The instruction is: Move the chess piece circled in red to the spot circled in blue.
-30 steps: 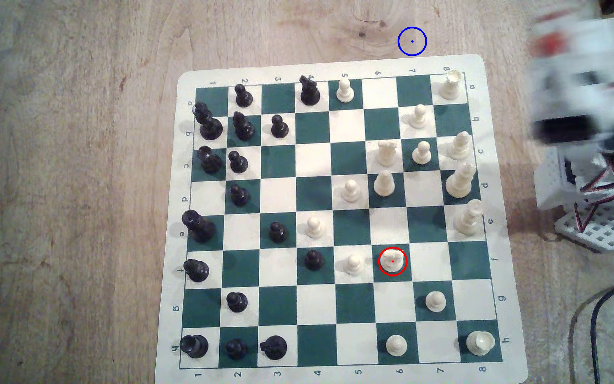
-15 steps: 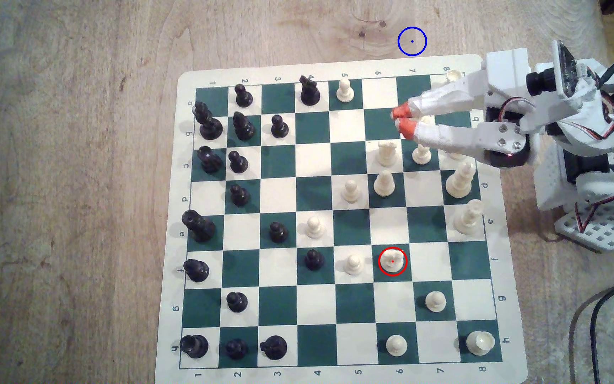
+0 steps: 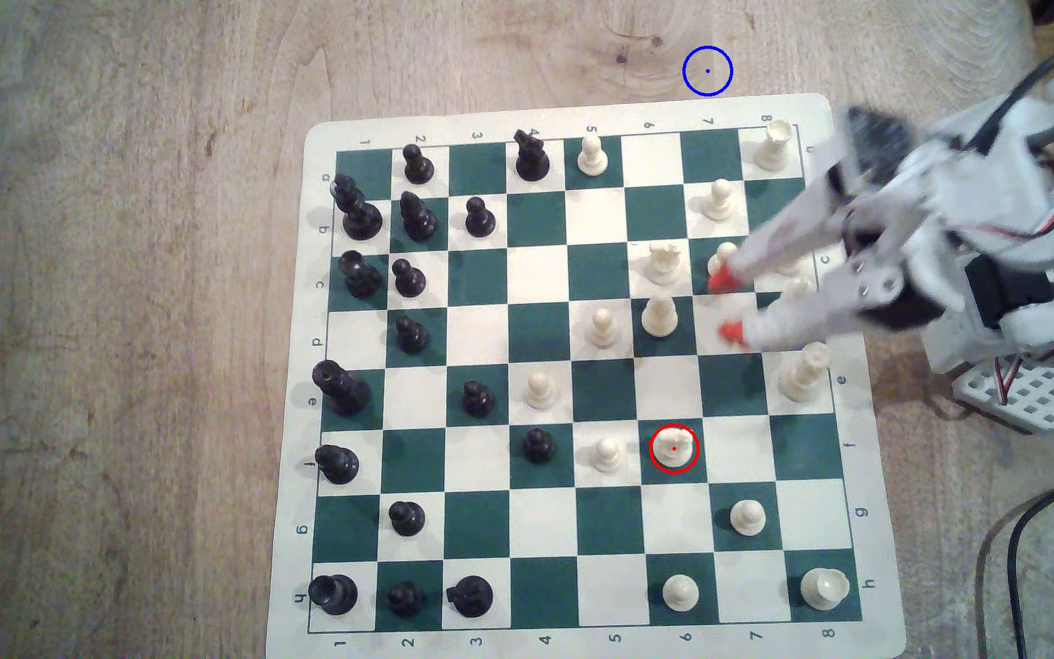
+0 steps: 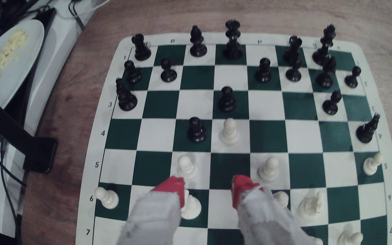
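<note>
In the exterior view, going from left to right, the black pieces [image 3: 411, 335] crowd the left columns of the green-and-white board [image 3: 600, 108]. The cream pieces are spread over the middle and right. The small cream knight [image 3: 674, 445] stands inside its red ring on a green square in row f, column 6, just right of a cream pawn [image 3: 607, 454]. It is upright and nothing touches it.

Further right and higher up, off the board's top edge, the blue ring [image 3: 707, 71] marks a bare patch of the wooden table [image 3: 131, 317]. Nothing rests there.

At the right side the white arm reaches in over the board. Its gripper [image 3: 726, 305] hovers above rows c and d near column 7, blurred with motion. The two red fingertips [image 3: 722, 279] are spread clearly apart, with nothing between them. The wrist view shows the same gripper [image 4: 208, 192] partly open and empty, with cream pawns below and around it.

So the job has hardly begun. The gripper is well apart from the knight, some rows away. Reaching it, closing on it, lifting it and carrying it over the cream pieces to the blue ring all seem left to do.
</note>
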### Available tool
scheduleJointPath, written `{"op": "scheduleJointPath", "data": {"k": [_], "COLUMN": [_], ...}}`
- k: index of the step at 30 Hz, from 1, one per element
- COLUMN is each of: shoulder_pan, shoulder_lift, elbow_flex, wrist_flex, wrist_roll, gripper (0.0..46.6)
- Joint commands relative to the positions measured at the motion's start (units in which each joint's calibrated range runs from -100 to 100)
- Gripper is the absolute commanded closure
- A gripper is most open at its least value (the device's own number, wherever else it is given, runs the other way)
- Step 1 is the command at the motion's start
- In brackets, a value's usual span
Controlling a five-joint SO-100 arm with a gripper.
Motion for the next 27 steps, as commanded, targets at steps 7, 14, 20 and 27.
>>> {"op": "scheduleJointPath", "data": {"k": [7, 14, 20, 27], "shoulder_pan": [-2.87, -2.24, -4.04, -5.92], "shoulder_lift": [18.31, 24.68, 31.64, 38.0], "elbow_flex": [-7.76, -6.4, -6.58, -7.67], "wrist_flex": [1.14, -4.76, -8.12, -11.15], "wrist_roll": [-4.79, -6.69, -7.13, -7.03], "gripper": [29.0, 27.6, 30.2, 29.4]}}
